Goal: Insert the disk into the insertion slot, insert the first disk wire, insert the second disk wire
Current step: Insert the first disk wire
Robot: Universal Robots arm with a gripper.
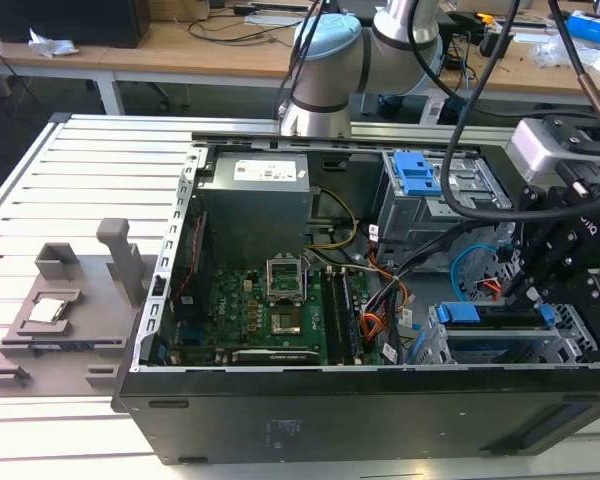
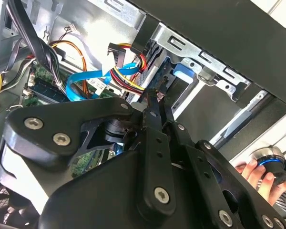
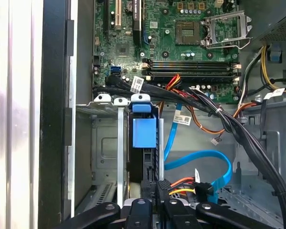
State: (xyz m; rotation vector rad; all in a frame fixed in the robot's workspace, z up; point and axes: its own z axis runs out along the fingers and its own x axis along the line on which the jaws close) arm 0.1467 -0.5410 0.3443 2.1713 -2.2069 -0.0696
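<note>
**Pincer at the drive's rear edge, wire plug in its grip**

The pincer (image 3: 158, 188), fingers drawn almost together, appears to pinch the black plug of the red, yellow and black wire bundle (image 3: 183, 182) right at the rear edge of the disk (image 3: 144, 132). The disk sits seated in the insertion slot (image 3: 103, 99) of the silver cage, its blue handle tab at the end nearer the motherboard (image 3: 181, 43).

The risk lies in the alignment. If the plug meets the socket skewed, a push would likely jam it or bend the contacts. With so slim a hold, the plug may twist between the fingers. The blue data cable (image 3: 200, 160) loops just beside the pincer and could snag or get trapped behind it. A hard shove might also slide the disk along its bay.
</note>
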